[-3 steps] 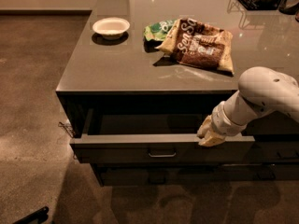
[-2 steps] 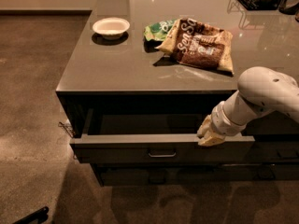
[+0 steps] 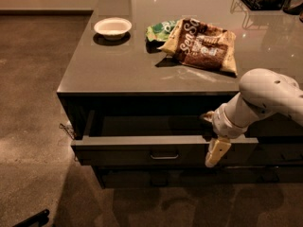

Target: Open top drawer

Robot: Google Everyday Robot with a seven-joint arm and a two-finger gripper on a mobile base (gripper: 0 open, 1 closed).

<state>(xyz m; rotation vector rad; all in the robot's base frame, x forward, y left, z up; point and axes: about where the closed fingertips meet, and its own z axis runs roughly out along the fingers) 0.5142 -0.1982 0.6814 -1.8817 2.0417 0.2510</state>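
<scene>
Leftmost, you have the white bowl on the counter. Below it is the top drawer, standing partway out toward you. Its long axis runs left to right along the counter front, with the bar pull centred. Right of the pull, your gripper sits at the drawer's upper front edge; it is parted, not clamped.
</scene>
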